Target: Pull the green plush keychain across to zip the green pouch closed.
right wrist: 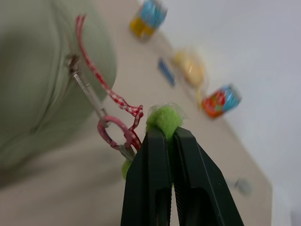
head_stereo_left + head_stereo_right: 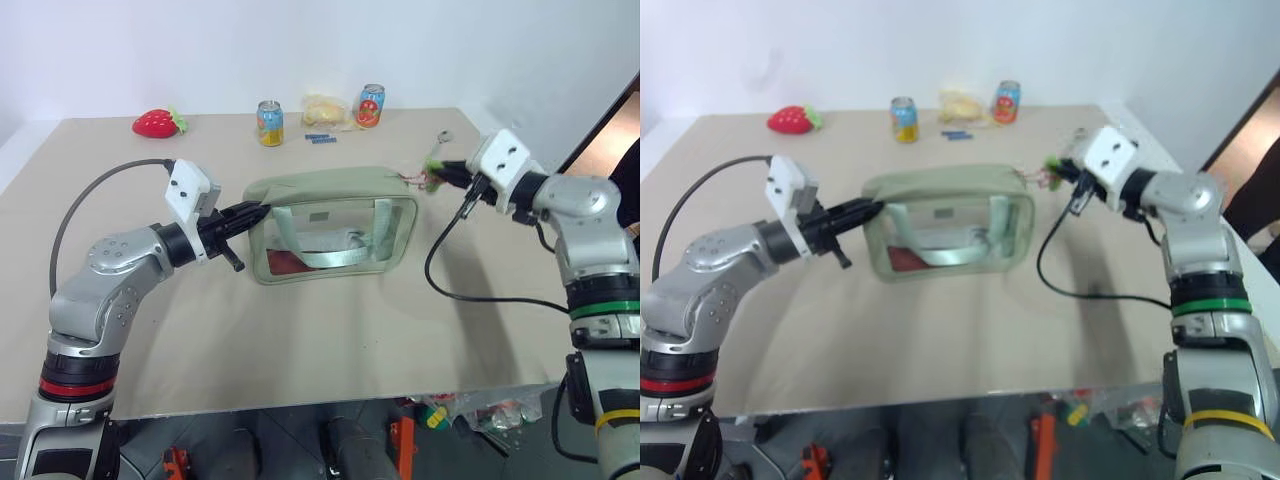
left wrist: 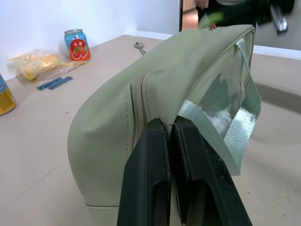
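Note:
The pale green pouch (image 2: 330,190) lies mid-table, its clear side panel and webbing strap facing me. My left gripper (image 2: 255,212) is shut on the pouch's left end, pinching fabric beside the zip (image 3: 137,108). The green plush keychain (image 1: 163,118) hangs off the pouch's right end. It joins the zip's slider through a pink clasp (image 1: 113,133) and a red checked cord. My right gripper (image 1: 169,134) is shut on the plush, just past the pouch's right end (image 2: 440,170). In the left wrist view the zip teeth look closed at the left end.
Along the back edge stand a red plush strawberry (image 2: 158,123), two drink cans (image 2: 270,123) (image 2: 371,105) and a yellow snack bag (image 2: 325,110). A blue strip (image 2: 318,138) and a small metal piece (image 2: 444,136) lie nearby. A black cable (image 2: 440,275) loops above the table from my right arm.

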`<action>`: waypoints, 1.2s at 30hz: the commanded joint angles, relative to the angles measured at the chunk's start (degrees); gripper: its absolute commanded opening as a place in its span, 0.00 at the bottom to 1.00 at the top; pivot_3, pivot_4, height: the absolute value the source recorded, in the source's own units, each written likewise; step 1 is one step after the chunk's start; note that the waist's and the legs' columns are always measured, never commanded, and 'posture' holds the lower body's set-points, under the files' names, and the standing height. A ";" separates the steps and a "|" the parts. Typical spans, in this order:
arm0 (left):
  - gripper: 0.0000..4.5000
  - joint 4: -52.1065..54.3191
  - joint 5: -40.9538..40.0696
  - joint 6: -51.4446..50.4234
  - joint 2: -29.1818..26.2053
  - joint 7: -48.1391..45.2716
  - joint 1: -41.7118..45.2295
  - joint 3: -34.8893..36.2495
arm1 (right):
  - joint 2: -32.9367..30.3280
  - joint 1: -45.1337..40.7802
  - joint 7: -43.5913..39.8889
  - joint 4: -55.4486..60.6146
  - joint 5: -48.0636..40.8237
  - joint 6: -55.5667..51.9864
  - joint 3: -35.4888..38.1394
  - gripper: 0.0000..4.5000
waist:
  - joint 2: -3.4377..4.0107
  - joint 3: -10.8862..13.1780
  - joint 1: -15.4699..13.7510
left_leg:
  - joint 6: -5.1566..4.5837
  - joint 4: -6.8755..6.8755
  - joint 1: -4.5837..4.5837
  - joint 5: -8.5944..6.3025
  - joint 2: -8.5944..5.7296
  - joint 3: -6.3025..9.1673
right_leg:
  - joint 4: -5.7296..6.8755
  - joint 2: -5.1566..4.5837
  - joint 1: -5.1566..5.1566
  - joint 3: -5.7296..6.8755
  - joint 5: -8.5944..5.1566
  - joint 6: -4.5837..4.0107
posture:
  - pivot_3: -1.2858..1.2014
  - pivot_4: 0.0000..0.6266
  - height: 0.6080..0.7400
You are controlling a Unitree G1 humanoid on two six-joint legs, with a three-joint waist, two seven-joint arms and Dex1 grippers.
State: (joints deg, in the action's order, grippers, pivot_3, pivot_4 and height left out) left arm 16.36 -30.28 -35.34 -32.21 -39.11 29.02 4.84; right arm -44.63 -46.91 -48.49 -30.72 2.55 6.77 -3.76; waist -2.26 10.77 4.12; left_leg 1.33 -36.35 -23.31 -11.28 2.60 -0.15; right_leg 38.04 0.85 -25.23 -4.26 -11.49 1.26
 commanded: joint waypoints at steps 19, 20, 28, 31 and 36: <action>0.00 2.18 -0.68 0.13 -0.24 1.32 0.17 1.33 | 8.85 10.29 9.59 10.10 4.22 -5.13 -2.21 0.01 | 0.00 0.00 0.19 | 0.01 -0.05 0.04 0.01 0.02 0.02 | 0.01 0.05 0.02 -0.01 0.04 0.06 | 0.52 0.24 1.00; 0.00 2.17 -1.76 -0.73 -0.12 1.15 0.22 1.74 | 8.85 10.10 8.56 10.32 3.02 -6.27 -1.73 0.01 | 0.00 0.00 0.19 | 0.01 -0.05 0.04 0.01 0.02 0.02 | 0.01 0.05 0.02 -0.01 0.04 0.06 | 0.52 0.24 1.00; 0.54 1.54 -8.02 -4.22 -2.94 -0.82 2.36 7.07 | 5.94 7.64 1.74 17.55 -10.79 -17.69 7.78 0.67 | -0.01 0.01 0.18 | 0.01 -0.04 -0.01 0.01 0.02 0.03 | 0.01 0.04 0.01 -0.01 0.04 0.05 | 0.52 0.24 1.00; 0.77 1.72 -13.04 -6.62 -3.19 1.15 3.30 11.93 | 3.41 8.64 0.32 22.19 -14.72 -23.03 11.00 0.89 | -0.01 0.01 0.12 | 0.01 -0.04 -0.01 0.01 0.02 0.06 | 0.01 0.04 0.01 0.03 0.02 0.04 | 0.52 0.24 1.00; 1.00 3.37 -16.71 -9.41 -4.69 4.42 0.10 17.34 | -0.16 15.51 -2.15 32.77 -23.21 -32.32 17.47 1.00 | -0.01 0.00 0.15 | 0.01 -0.03 0.00 0.00 0.03 0.07 | 0.00 0.04 0.04 0.05 -0.03 0.05 | 0.52 0.24 1.00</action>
State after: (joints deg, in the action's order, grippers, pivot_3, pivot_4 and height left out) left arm 17.57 -46.22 -44.95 -35.81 -35.07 29.46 20.66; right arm -43.65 -31.63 -50.11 -1.64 -18.30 -24.25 11.44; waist -2.27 10.77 4.27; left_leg 1.33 -36.40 -23.30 -11.28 2.62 -0.10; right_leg 38.04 0.89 -25.21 -4.23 -11.50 1.34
